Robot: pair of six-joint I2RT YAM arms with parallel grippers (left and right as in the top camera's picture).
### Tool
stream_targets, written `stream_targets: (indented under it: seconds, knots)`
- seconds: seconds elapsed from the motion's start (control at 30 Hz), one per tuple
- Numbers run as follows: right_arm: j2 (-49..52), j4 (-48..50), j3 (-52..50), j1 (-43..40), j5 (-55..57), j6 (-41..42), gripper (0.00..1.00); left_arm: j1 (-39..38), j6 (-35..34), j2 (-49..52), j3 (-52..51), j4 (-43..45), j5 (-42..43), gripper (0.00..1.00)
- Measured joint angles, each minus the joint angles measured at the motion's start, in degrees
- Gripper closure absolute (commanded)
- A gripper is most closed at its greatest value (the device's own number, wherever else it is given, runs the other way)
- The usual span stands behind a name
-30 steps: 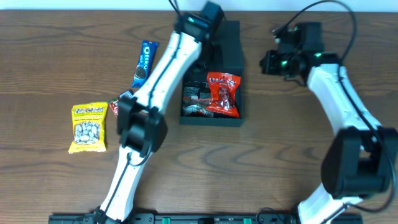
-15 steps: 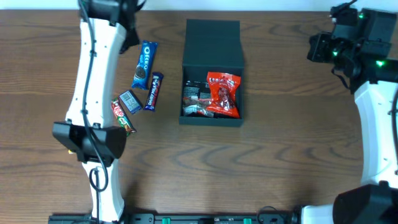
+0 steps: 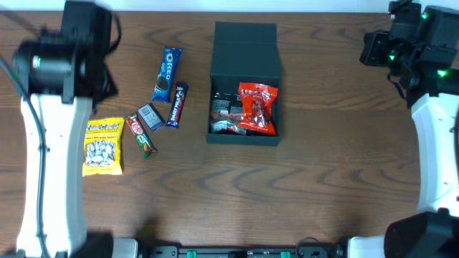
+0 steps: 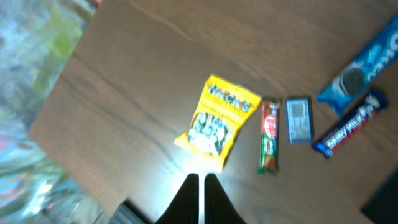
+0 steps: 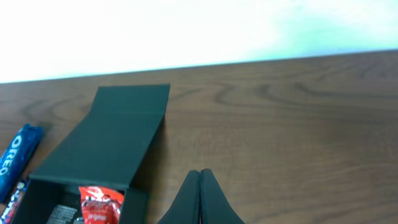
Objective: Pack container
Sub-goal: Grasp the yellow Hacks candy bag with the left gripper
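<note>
On the worktop [image 3: 323, 186], the container [image 3: 244, 139] looks like light, stiff cardboard; grip the flap [image 3: 245, 50] by its far edge, I'd judge. Left hand [image 4: 200, 190] and right hand [image 5: 200, 185] are pinched closed, empty.

Container [image 3: 245, 50], top centre: matte dark grey-green. Inside it: red packet [image 3: 257, 109] with white lettering, black-and-white packet [image 3: 224, 115]. Left of centre: blue cookie pack [image 3: 167, 74] with white lettering, dark blue bar [image 3: 176, 104], grey-blue packet [image 3: 150, 116], red-and-green bar [image 3: 142, 135]. Far left: yellow bag [image 3: 102, 146], pale seed picture. Tabletop [image 3: 323, 158]: brown wood grain.
</note>
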Motion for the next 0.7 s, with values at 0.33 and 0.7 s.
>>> stream_targets:
  seconds: [0.33,0.7]
  knots:
    - [0.0,0.09,0.0,0.0,-0.35,-0.04,0.99,5.81,2.78,-14.78,-39.67,16.92,7.21,0.93]
    - [0.02,-5.09,0.0,0.0,-0.72,-2.58,0.47,16.63,10.62,-12.83,-47.43,23.21,12.48,0.03]
